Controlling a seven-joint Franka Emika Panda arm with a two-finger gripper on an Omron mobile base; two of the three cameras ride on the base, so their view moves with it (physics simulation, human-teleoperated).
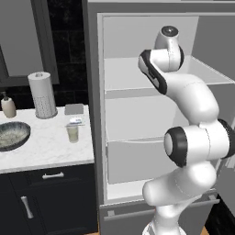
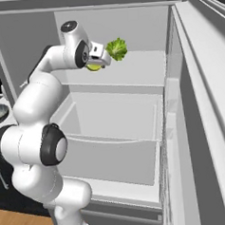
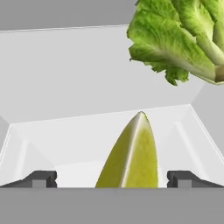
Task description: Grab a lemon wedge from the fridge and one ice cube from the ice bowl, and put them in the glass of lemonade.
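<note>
Hand view: we are straddling the lemon wedge (image 3: 131, 153) with our gripper (image 3: 112, 178) spread wide; we should close squarely, staying below the lettuce (image 3: 183, 39).

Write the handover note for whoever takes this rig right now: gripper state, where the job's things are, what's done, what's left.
Gripper: open, inside the fridge on the upper shelf, fingers either side of the lemon wedge, not closed on it.
Leafy green: on the same shelf, just beyond the wedge.
Glass of lemonade: on the counter left of the fridge, nothing added as far as I can see.
Ice bowl: at the counter's left end.
Done: fridge open, gripper lined up on the wedge.
Left: grip wedge, drop in glass; then one ice cube into the glass.
</note>
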